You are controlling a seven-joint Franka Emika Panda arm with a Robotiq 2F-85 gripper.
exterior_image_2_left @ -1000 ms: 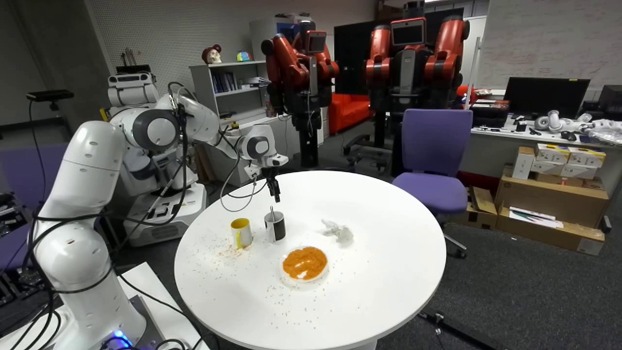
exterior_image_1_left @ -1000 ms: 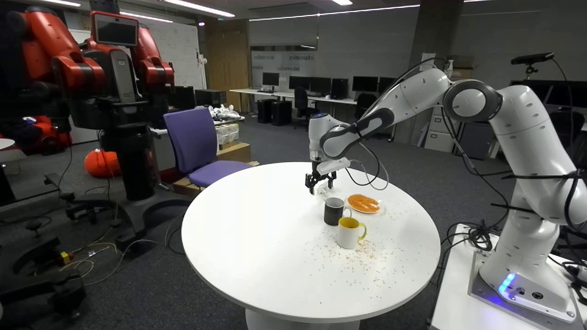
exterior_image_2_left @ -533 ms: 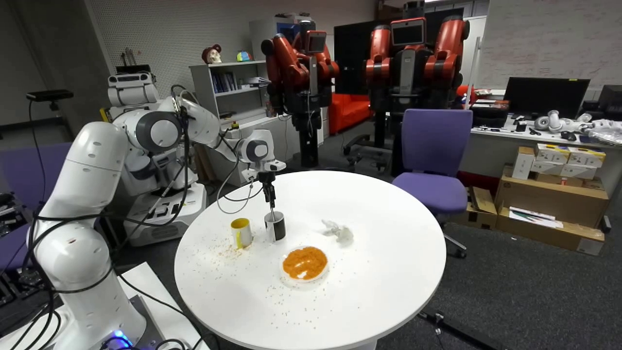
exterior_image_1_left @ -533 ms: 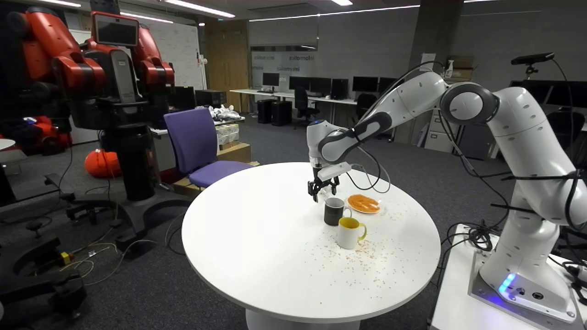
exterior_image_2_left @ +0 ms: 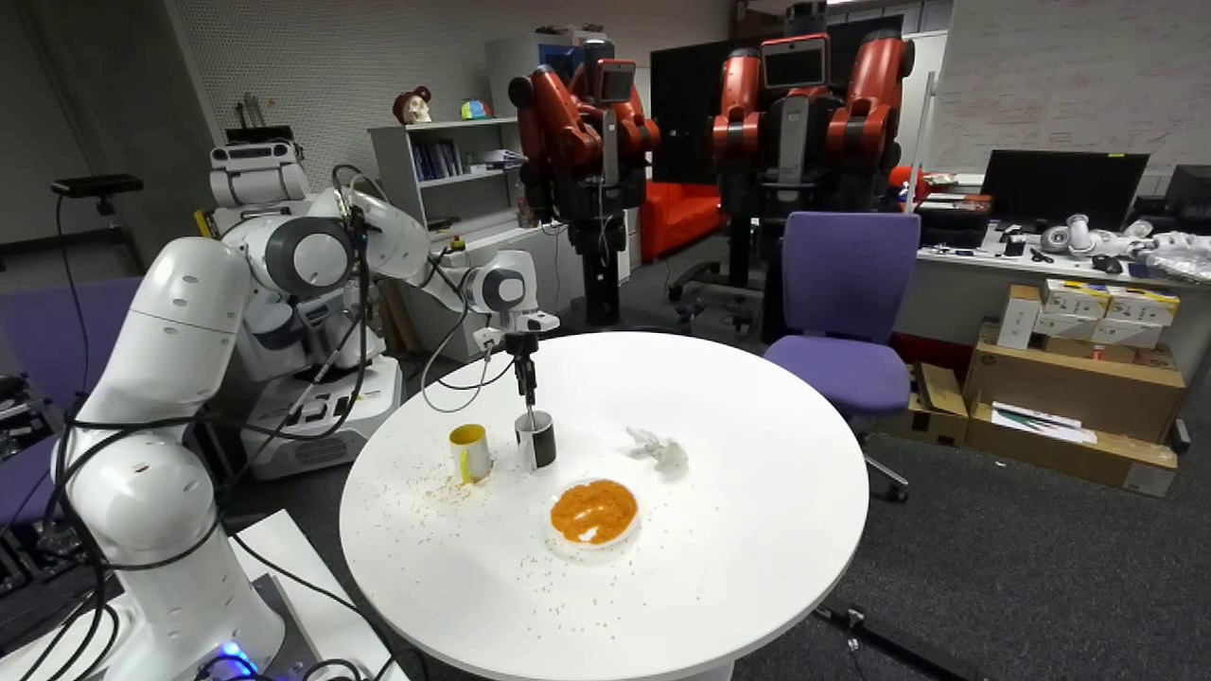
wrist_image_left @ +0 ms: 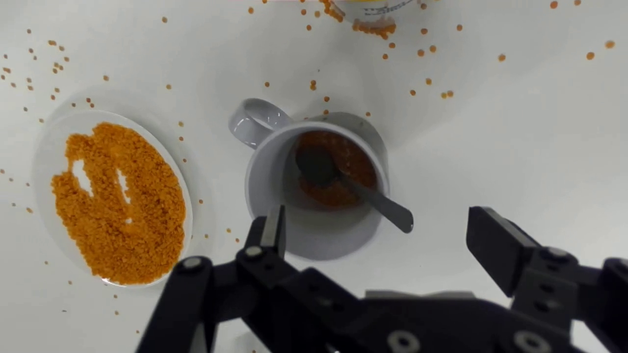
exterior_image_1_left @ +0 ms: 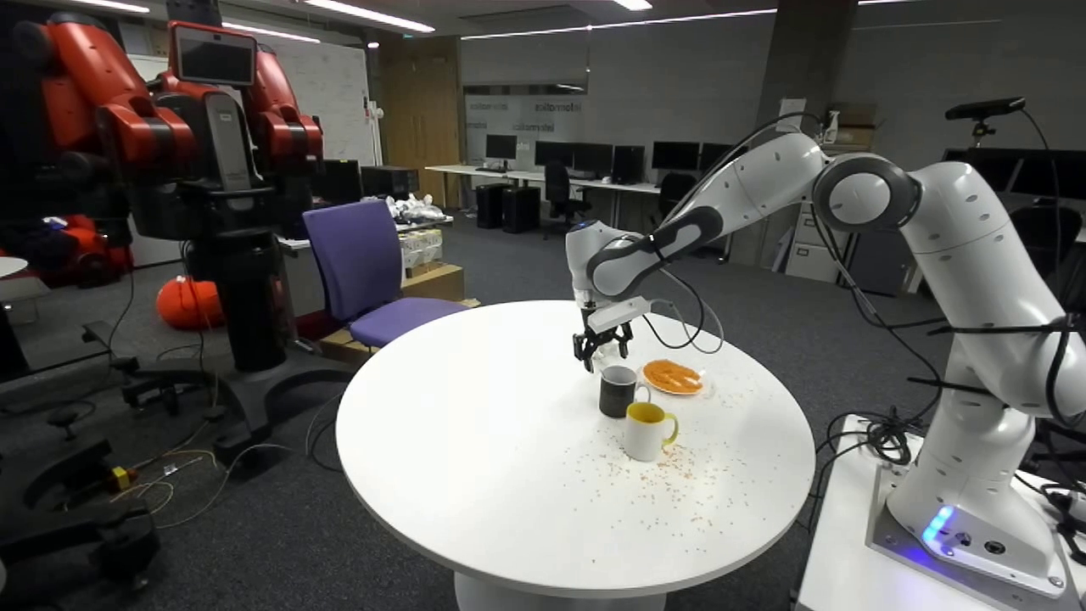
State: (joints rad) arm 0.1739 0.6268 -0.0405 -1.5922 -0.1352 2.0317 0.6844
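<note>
Two black fingers [wrist_image_left: 501,245] on the gripper [wrist_image_left: 377,218], standing wide apart. Nearest item: spoon [wrist_image_left: 373,197]. Wrist view: its free end appears in the gap, apart from both fingers. In an exterior view the handle [exterior_image_2_left: 531,414] runs up to the foot of the fingers; whether it sits between them or just below cannot be told. Spoon tilted, bowl down in the dark mug [exterior_image_1_left: 617,396], free end leaning over the rim on the side away from the plate [wrist_image_left: 53,149].

Dark mug upright, beneath the gripper; orange-brown contents [wrist_image_left: 360,157] at bottom; ear [wrist_image_left: 244,128] on the plate's side. Plate spread with orange grains [wrist_image_left: 147,211], bare streaks showing through.

Further out: yellow-lined mug [exterior_image_1_left: 642,441], upright, near the dark mug. Loose grains [wrist_image_left: 373,29] gathered at its base, others scattered over the round white table [exterior_image_1_left: 475,441]. Crumpled white plastic [exterior_image_2_left: 662,456] near the plate. Beyond: purple chair [exterior_image_2_left: 845,274], two red robots [exterior_image_2_left: 793,132].
</note>
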